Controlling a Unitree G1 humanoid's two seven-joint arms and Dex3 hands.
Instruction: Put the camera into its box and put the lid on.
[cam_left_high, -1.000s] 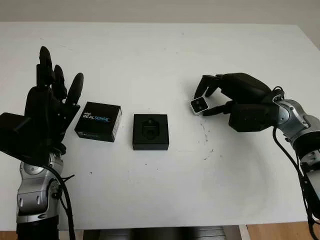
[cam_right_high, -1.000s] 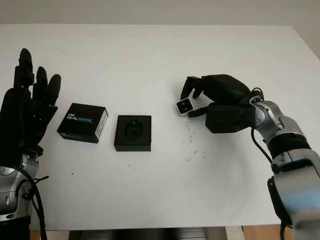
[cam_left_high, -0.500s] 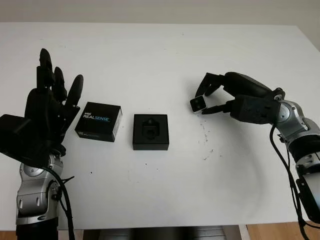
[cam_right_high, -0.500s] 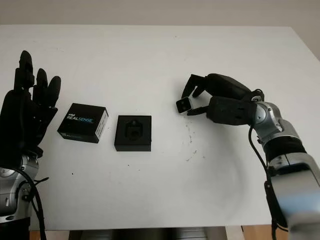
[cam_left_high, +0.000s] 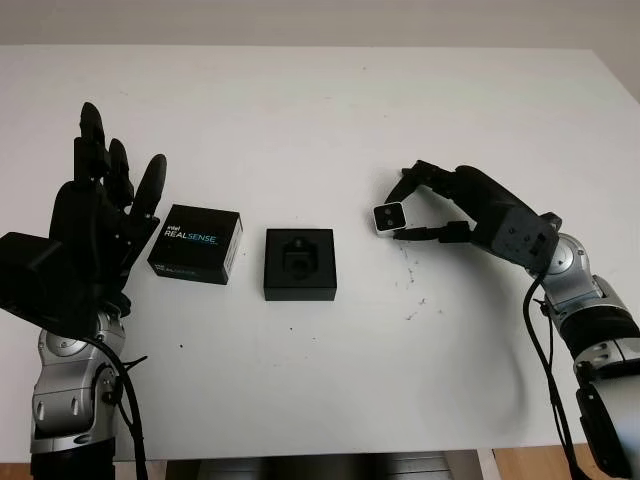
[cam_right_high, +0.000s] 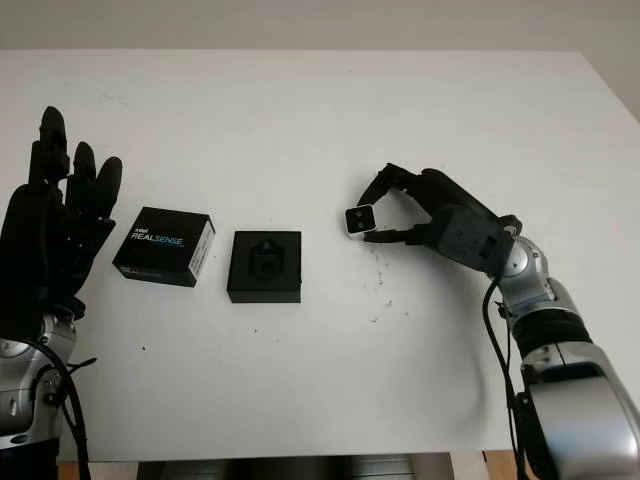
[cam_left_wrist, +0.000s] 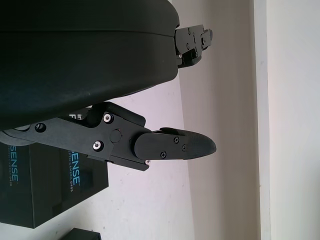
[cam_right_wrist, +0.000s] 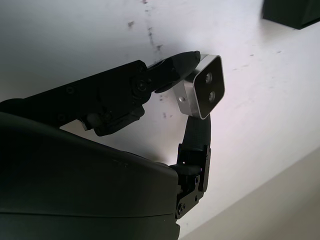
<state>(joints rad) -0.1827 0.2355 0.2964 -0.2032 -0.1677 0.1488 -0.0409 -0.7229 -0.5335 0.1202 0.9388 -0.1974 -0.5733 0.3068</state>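
Pinching the camera (cam_left_high: 388, 217) between its fingertips (cam_right_wrist: 186, 61), the right hand (cam_left_high: 470, 205) holds it above the table (cam_left_high: 320, 380), right of the open box (cam_left_high: 300, 263). The camera looks small, rigid, light and smooth-cased; judged slippery, best gripped on its short ends, clear of the lenses. The lid (cam_left_high: 196, 243) lies left of the box. The left hand (cam_left_high: 95, 235) is raised, open, beside the lid. The right wrist view shows two lenses; head views show the box's recess.

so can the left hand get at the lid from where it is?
Probably yes. The left hand is open, raised just beside the lid, which lies printed side up on the table with nothing between them.
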